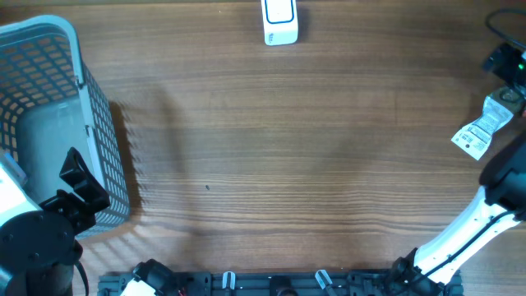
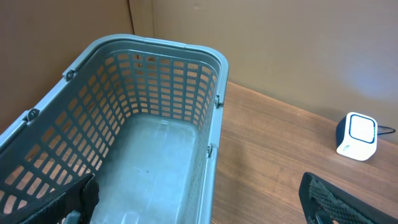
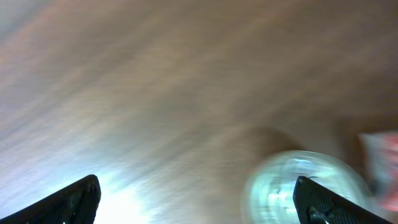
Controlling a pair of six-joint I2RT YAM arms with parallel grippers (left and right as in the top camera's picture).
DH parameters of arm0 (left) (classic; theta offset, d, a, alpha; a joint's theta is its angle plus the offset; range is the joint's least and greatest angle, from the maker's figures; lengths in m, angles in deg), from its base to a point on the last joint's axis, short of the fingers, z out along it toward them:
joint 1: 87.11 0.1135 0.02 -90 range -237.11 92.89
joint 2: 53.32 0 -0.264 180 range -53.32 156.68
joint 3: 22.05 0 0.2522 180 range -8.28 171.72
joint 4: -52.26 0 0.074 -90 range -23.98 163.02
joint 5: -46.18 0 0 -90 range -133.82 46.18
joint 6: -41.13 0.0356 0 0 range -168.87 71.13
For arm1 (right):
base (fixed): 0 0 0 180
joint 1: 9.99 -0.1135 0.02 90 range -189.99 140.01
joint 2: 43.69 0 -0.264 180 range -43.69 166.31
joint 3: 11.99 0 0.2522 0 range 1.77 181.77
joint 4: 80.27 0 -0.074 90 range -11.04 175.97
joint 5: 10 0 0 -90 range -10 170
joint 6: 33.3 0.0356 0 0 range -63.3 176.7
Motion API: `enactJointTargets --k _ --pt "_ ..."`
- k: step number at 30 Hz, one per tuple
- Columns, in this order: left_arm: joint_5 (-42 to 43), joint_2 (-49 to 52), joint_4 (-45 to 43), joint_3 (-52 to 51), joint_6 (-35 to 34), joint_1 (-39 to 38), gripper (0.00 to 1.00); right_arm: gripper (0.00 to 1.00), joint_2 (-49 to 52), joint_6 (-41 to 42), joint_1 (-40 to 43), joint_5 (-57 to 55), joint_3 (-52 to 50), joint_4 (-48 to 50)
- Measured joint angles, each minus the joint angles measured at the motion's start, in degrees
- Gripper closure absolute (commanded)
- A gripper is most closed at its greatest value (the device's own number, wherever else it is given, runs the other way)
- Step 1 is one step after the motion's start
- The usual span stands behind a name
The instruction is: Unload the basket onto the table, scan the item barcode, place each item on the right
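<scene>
The white scanner [image 1: 280, 22] with a blue-rimmed window stands at the table's far edge, and shows again as the scanner [image 2: 357, 135] in the left wrist view. An item [image 1: 482, 129] with a white printed label lies at the far right of the table, beside my right arm [image 1: 505, 182]. The right wrist view is blurred by motion. There my right gripper [image 3: 199, 202] is open over bare wood, and a round pale glassy thing [image 3: 300, 185] lies by its right finger, not gripped. My left gripper [image 2: 199, 205] hangs open over the basket, holding nothing.
A grey-blue plastic basket [image 1: 99, 115] with lattice walls stands at the left edge, and its inside [image 2: 155, 162] holds nothing. My black and green right gripper with a cable is at the far right. Something reddish [image 3: 382, 158] shows at the right wrist view's edge.
</scene>
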Motion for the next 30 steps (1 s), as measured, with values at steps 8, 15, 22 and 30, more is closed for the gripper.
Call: enactJointTargets --k 8,15,22,30 --pt "0.0 0.0 0.0 0.0 0.0 0.0 0.0 0.0 -8.3 -0.5 -18.8 -0.2 0.0 -0.1" --pt "0.0 0.0 0.0 0.0 0.0 0.0 0.0 0.0 -9.2 -0.9 -31.8 -2.0 0.1 -2.7" --pt "0.0 0.0 0.0 0.0 0.0 0.0 0.0 0.0 -9.2 -1.0 -35.5 -5.4 0.1 -5.4" --pt "0.0 0.0 0.0 0.0 0.0 0.0 0.0 0.0 -11.7 -1.2 -37.4 -6.8 0.1 -15.0"
